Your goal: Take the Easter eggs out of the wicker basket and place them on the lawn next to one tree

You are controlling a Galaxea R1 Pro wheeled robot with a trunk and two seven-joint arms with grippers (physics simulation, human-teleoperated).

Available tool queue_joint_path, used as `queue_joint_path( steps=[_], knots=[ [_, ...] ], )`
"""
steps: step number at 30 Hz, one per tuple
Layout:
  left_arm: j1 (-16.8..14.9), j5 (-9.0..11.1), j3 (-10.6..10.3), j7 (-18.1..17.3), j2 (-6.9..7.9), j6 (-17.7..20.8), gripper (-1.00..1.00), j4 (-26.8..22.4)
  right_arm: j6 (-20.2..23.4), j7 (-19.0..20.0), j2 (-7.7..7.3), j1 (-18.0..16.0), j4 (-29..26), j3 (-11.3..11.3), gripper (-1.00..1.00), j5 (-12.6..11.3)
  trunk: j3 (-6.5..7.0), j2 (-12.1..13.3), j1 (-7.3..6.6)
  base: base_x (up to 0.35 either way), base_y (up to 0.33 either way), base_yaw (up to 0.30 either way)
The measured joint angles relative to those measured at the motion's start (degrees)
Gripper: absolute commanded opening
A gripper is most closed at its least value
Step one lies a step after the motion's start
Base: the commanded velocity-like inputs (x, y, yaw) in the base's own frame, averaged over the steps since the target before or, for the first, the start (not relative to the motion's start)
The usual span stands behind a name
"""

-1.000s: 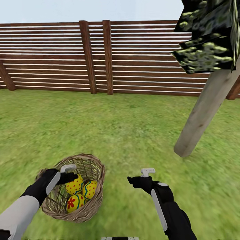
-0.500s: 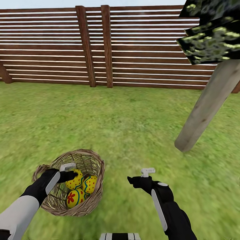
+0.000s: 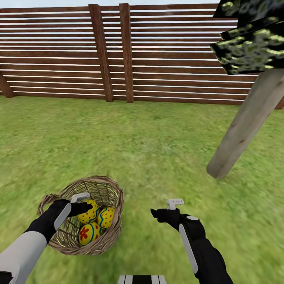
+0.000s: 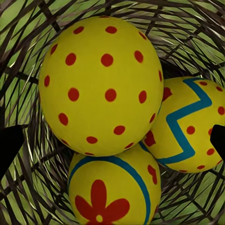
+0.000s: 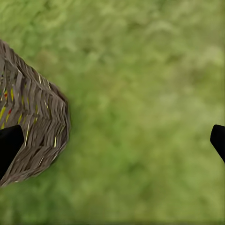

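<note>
The wicker basket [image 3: 111, 197] sits on the lawn [image 3: 150, 150] at lower left and holds all three Easter eggs: red-dotted [image 3: 90, 213], blue-zigzag [image 3: 106, 217] and red-flower [image 3: 89, 233]. My left gripper [image 3: 83, 202] hangs open over the basket's mouth, just above the red-dotted egg. In the left wrist view the red-dotted egg [image 4: 101, 84] lies on top of the zigzag egg [image 4: 192, 126] and the flower egg [image 4: 115, 192], between the spread dark fingertips [image 4: 9, 145]. My right gripper [image 3: 167, 207] is open over bare grass right of the basket [image 5: 33, 136].
The tree's pale trunk [image 3: 244, 126] leans up from the grass at right, under dark blotched foliage [image 3: 252, 39]. A brown slatted fence [image 3: 157, 51] closes the back of the garden. Open grass lies between the basket and the trunk.
The whole picture shifted upward a second ago as the camera moved; since half a second ago it has held still. Both arms keep their places, and the eggs now sit closer under the left gripper.
</note>
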Motion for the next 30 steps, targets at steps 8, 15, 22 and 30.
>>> queue_joint_path(
  steps=[8, 15, 22, 30],
  knots=[
    [0.0, 0.0, 0.0, 0.2, 0.01, 0.0, 1.00, 0.0, 0.0, 0.0, 0.00, 0.0, 0.0, 0.0, 1.00, 0.0, 0.00, 0.0, -0.01, 0.073, 0.032, 0.000],
    [-0.1, 0.0, 0.0, 0.3, -0.03, -0.1, 1.00, 0.1, -0.1, 0.1, 0.00, 0.0, 0.0, 0.1, 1.00, 0.0, 0.00, 0.0, -0.01, 0.123, 0.050, 0.000],
    [-0.1, 0.0, 0.0, 0.3, -0.04, -0.3, 1.00, 0.1, -0.1, -0.2, 0.00, 0.0, 0.0, 0.7, 1.00, 0.0, 0.00, 0.0, 0.00, 0.028, 0.009, 0.000],
    [-0.1, 0.0, 0.0, 0.2, -0.04, -0.3, 1.00, 0.1, -0.1, -0.3, 0.00, 0.0, 0.0, 1.2, 1.00, 0.0, 0.03, 0.0, 0.00, 0.002, 0.001, 0.012]
  ],
)
